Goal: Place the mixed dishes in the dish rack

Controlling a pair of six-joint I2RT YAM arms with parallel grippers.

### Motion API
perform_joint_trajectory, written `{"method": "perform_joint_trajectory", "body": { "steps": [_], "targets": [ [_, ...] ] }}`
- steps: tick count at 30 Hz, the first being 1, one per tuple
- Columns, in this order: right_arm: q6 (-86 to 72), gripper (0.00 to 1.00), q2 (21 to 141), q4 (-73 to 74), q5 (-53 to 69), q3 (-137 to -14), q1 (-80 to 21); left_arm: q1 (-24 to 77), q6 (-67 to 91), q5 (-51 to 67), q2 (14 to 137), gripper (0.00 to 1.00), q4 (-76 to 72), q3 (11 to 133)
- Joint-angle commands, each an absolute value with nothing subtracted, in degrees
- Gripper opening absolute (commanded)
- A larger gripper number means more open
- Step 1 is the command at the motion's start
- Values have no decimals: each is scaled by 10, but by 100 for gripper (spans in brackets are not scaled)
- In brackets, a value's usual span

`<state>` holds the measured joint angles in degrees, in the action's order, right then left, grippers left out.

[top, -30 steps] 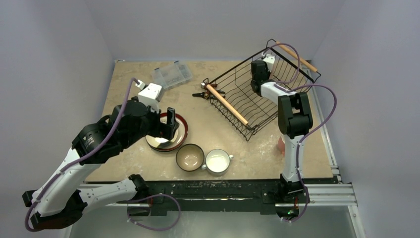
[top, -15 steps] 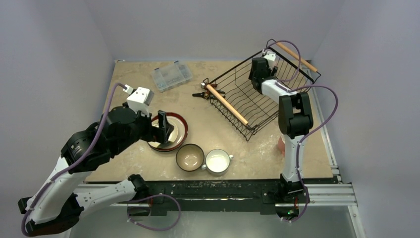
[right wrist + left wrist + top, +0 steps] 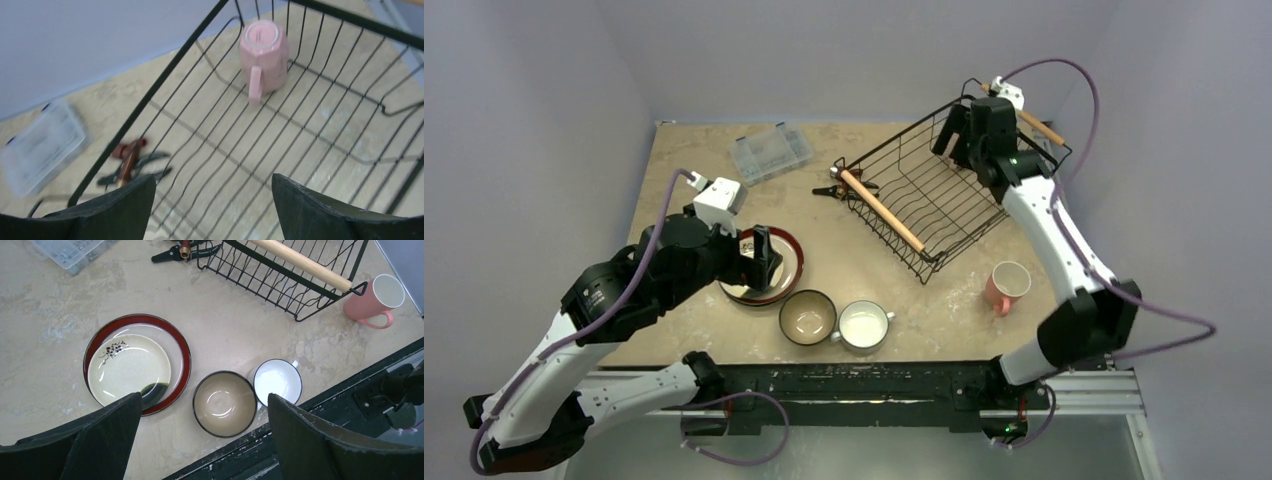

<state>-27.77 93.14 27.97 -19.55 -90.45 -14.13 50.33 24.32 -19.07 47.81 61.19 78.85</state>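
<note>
From above, finds the right arm unfolded since a second ago, elbow now swung out low to the right, and the right gripper [image 3: 959,133] carried up over the far corner of the dish rack [image 3: 914,190]; with that arm out of the way, brings into sight the pink mug on the table [image 3: 1006,285], upright, right of the rack's near corner and apart from it; finds the left gripper [image 3: 759,257] shifted only a little, hanging over the near edge of the red-rimmed plate [image 3: 792,255]; places the tan bowl [image 3: 808,317] and the white two-handled cup [image 3: 864,325] just beside each other near the front edge of the table [image 3: 694,160]; sets the clear box [image 3: 771,152] well left of the rack and the small hand tool [image 3: 829,189] just beside its left corner; cannot tell the right jaws' gap from this angle; from the left wrist, looks down between two dark fingers [image 3: 105,437] spread wide with nothing between them; shows the cream plate [image 3: 129,370] lying inside the red-rimmed plate, off-centre toward its lower left; shows the bowl upright, tan inside, next to the cup, all on the table outside the rack; from the right wrist, shows both fingers [image 3: 325,210] held wide and empty above the rack floor; shows the pink mug in the rack [image 3: 263,50] at the far end, bottom turned toward the camera, handle on the near side, well clear of the fingers
</note>
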Motion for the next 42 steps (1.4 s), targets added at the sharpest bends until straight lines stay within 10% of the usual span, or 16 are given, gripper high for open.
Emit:
{"method": "perform_joint_trajectory", "body": {
  "steps": [1,18,42],
  "targets": [
    [-328,86,786,406,-127,-805,-149,505,219,-174,487,95,558,770],
    [-542,83,496,772,-299,-682,-146,505,284,-85,533,94,517,762],
    [-629,75,450,575,-389,-491,-107,506,420,-40,396,100,563,625]
  ]
}}
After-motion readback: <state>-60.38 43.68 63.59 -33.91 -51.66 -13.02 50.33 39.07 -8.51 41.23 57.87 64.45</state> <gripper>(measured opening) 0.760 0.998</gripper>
